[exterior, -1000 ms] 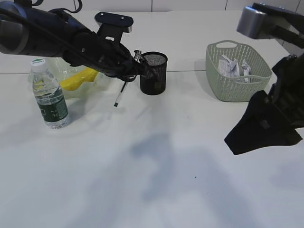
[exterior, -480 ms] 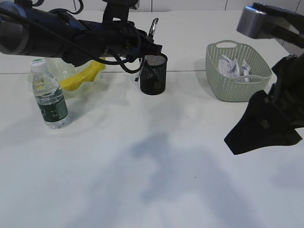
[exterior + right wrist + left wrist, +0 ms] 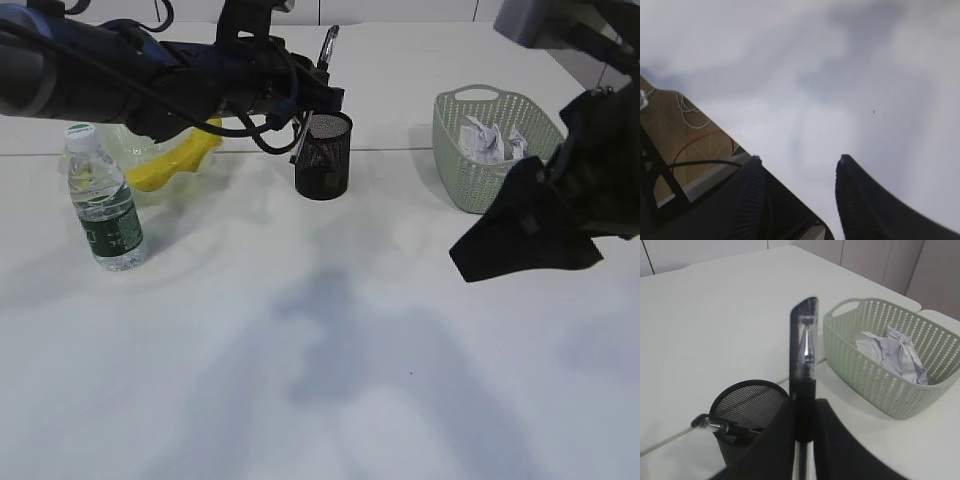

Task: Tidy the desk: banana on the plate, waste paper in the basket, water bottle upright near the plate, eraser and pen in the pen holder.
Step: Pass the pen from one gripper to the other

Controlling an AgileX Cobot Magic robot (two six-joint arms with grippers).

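Moved since the earlier frames: left gripper (image 3: pixel 318 92) has risen higher beside the pen holder, carrying the pen from a slanted hang to near upright; right gripper (image 3: pixel 520 235) has shifted up and to the left, nearer the basket.

Item: pen (image 3: pixel 804 385). Clamped between the closed left gripper jaws, cap end up, lower end visible below the jaws. Held upright beside the holder, apparently so it can drop straight in.

Item: pen holder (image 3: pixel 324 153). Black mesh cup, upright on the counter (image 3: pixel 320 380). A pen-like object already lies inside against the rim in the left wrist view; eraser not visible, possibly inside.

Item: banana (image 3: pixel 175 160). Rests on the clear plate (image 3: pixel 120 140), behind the left arm.

Item: water bottle (image 3: pixel 103 200). Stands upright near the plate, cap on.

Item: basket (image 3: pixel 497 150). Pale green, holds crumpled waste paper (image 3: pixel 490 138).

Item: right gripper. Jaws apart, holding nothing, moving over bare counter clear of the working arm.

Markings: dark green label on the water bottle carries printing too small to read. No other writing legible.

Judgement: pen placement appears to be the remaining step.
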